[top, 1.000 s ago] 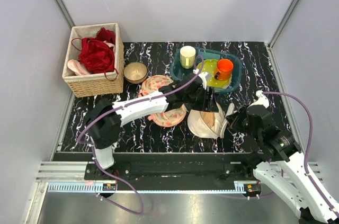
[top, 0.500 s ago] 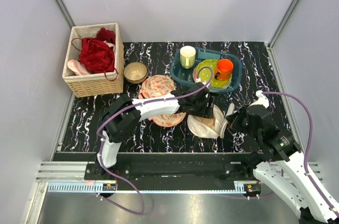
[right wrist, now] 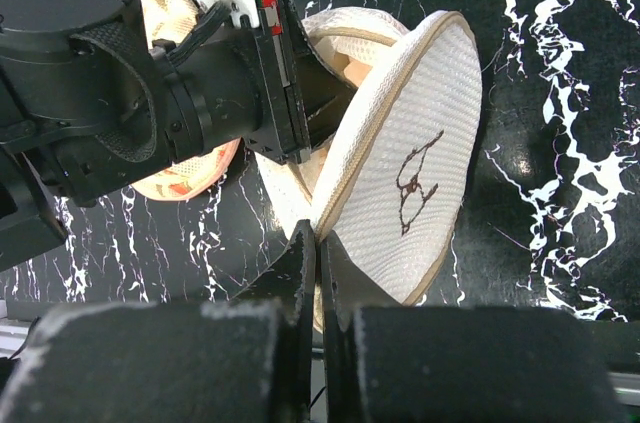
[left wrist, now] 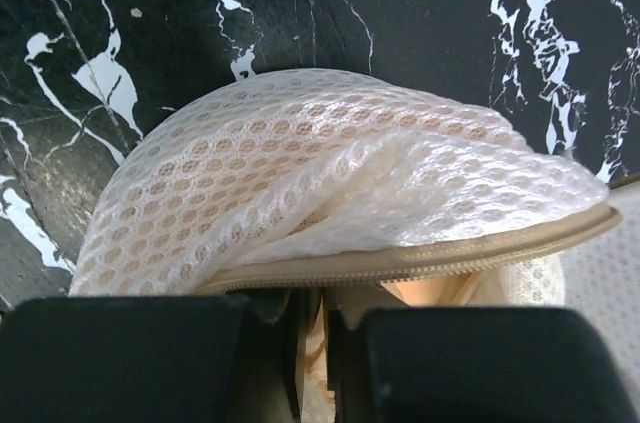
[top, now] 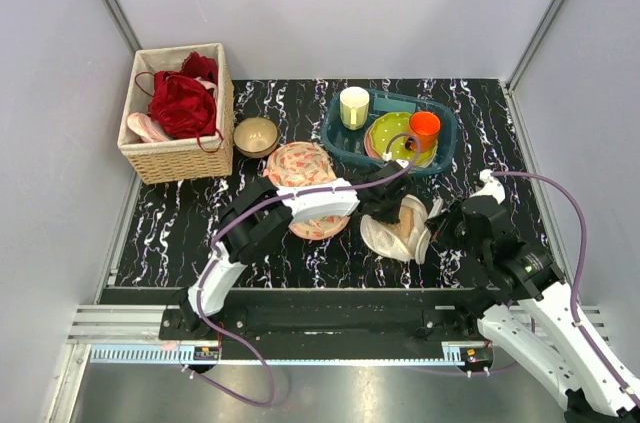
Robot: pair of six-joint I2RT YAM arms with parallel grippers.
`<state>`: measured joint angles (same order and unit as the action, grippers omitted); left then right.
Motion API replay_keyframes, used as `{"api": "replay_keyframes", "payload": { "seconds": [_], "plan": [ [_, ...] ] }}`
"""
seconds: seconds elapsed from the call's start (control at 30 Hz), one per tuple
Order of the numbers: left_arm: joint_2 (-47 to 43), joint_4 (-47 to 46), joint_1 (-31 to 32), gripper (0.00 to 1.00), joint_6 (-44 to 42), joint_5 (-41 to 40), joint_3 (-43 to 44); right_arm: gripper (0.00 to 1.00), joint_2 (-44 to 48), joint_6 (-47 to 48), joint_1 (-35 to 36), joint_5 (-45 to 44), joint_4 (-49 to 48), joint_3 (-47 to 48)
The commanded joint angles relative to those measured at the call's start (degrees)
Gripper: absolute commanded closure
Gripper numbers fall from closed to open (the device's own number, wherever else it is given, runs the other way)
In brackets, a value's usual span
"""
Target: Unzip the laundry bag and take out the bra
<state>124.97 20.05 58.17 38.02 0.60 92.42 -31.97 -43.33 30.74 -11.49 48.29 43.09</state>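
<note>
Right gripper (right wrist: pixel 318 239) pinches the laundry bag (right wrist: pixel 405 133) rim (seen only from its wrist).

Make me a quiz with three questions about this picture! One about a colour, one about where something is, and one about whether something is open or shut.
1. The big heap of clothes in the wicker basket is: A blue, B red, C yellow.
2. The laundry bag is: A zipped shut, B gaping open along its zip, C folded flat.
3. The orange mug stands: A in the wicker basket, B on the laundry bag, C in the blue tray.
Answers: B, the heap is red; B, its zip rim gapes and the inside shows; C, it sits in the tray.
</note>
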Motion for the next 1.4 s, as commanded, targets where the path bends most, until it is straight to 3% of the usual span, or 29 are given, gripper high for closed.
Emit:
{"api": "replay_keyframes", "payload": {
  "seconds": [0.0,0.17,0.3,0.57,0.83,1.1,1.37],
  "plan": [
    [0.9,5.25,0.98,0.97,-1.45,-5.43,3.11,1.0,-0.29,0.79,0.11,-1.52,-1.89,0.85],
    [-10.69,5.97,0.45,1.0,-2.86,-0.79,0.84,1.0,-0.64,0.71,0.11,-1.87,-1.8,0.33],
    [-20.1,1.56,0.01,1.0,-5.58,10.18,-2.25,1.0,-2.92,-1.75,0.11,-2.31,-1.36,-0.64],
    [-24.15,4.03,-1.39,1.0,-4.71,19.96,2.32,1.0,-5.13,-5.01,0.11,-0.55,-3.38,-2.48],
    [-28.46,1.84,-6.31,1.0,-1.73,24.62,4.7,1.0,-3.02,-4.92,0.02,-0.64,-3.12,-2.66],
    [-36.28,-14.85,-12.46,1.0,11.36,27.26,0.75,1.0,-2.13,-4.04,0.02,0.5,-3.12,-2.93],
    [-36.02,-19.01,-14.66,1.0,16.56,24.45,5.03,1.0,-3.72,-2.46,0.11,1.11,-3.82,-2.13]
  ]
}}
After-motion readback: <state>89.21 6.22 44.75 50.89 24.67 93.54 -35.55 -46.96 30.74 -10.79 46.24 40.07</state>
